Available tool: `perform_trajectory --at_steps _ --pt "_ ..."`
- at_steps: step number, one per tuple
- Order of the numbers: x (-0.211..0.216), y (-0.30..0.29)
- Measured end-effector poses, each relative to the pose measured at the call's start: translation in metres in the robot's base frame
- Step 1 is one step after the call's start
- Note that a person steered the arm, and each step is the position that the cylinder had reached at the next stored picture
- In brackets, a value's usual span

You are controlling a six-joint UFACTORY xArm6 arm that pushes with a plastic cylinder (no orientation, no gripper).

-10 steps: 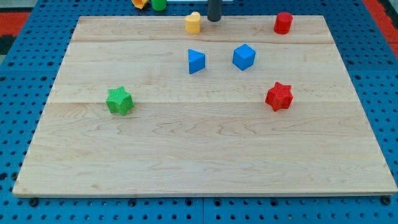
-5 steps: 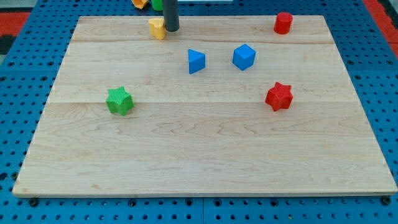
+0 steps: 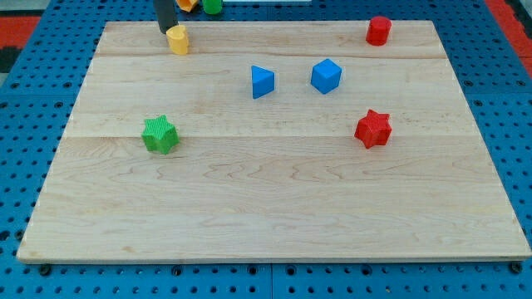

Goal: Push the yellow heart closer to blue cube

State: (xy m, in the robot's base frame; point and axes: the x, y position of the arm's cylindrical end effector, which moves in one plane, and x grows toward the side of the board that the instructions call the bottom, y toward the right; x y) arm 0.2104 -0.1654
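The yellow heart (image 3: 177, 39) lies near the top edge of the wooden board (image 3: 274, 208), left of centre. My tip (image 3: 166, 31) stands just at its upper left, touching or nearly touching it. The blue cube (image 3: 326, 75) sits well to the right of the heart and slightly lower, with a blue triangular block (image 3: 262, 81) between them.
A green star (image 3: 160, 134) lies at the left middle. A red star (image 3: 372, 128) lies right of centre. A red cylinder (image 3: 378, 30) stands at the top right. An orange block (image 3: 188, 4) and a green block (image 3: 213, 6) sit off the board's top edge.
The rod swept leftward along the top edge, pushing the yellow heart left, away from the blue cube. The tip now stands at the heart's upper left instead of its right.
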Motion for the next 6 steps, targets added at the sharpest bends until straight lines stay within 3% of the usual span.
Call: perform_trajectory --at_steps 2,3,4,6 --pt "0.001 0.022" --pt "0.024 0.008" --pt "0.079 0.007" --pt "0.079 0.069"
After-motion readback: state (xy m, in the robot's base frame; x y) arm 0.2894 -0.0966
